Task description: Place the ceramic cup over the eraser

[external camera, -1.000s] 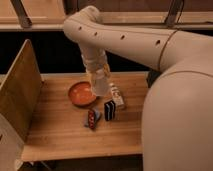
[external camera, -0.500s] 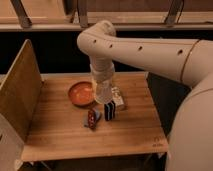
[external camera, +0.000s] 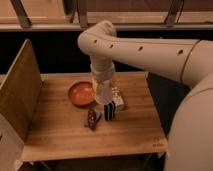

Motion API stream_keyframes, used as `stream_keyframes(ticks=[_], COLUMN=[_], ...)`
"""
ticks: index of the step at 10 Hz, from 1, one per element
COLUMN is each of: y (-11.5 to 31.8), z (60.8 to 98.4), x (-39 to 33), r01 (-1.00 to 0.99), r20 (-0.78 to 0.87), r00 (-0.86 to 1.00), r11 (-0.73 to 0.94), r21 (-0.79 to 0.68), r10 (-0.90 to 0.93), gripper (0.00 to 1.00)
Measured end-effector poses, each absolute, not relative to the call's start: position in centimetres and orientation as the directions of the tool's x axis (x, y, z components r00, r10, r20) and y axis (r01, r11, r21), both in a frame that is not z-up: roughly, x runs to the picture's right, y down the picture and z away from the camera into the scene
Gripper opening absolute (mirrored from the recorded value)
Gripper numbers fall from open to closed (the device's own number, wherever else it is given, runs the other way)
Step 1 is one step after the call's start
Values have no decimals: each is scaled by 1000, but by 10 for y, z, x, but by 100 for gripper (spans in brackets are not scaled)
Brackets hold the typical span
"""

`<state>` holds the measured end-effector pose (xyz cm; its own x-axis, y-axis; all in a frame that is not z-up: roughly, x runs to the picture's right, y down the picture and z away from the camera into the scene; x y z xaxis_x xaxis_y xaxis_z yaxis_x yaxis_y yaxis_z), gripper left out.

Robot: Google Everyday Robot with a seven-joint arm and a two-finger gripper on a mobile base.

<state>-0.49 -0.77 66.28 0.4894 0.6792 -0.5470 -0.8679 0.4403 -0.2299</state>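
One of each on the table: orange bowl, pale box, red-and-blue item, eraser, ceramic cup. Label on the box too small to read. Cup clenched in the gripper, hard to tell apart from it, well above the table, at 12 o'clock from the upright eraser, between bowl and box. Arm cut off at 3 o'clock.

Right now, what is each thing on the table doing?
end effector: shut, high over the table.
ceramic cup: seemingly held in it, not yet over the eraser.
eraser: standing upright, uncovered.
orange bowl: upright, looks empty.
red-and-blue item: lying beside the eraser.
pale box: lying behind the eraser.
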Motion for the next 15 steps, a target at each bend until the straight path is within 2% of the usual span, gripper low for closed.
stream_keyframes(ticks=[2, 8, 15], y=[-9, -5, 28], z=[672, 681, 712], x=[-10, 21, 21], r01=[-862, -888, -912], r20=[-567, -636, -596], r00=[500, 439, 410], r11=[440, 414, 325], r21=[-252, -200, -252], r10=[654, 635, 690], gripper=[0, 0, 0])
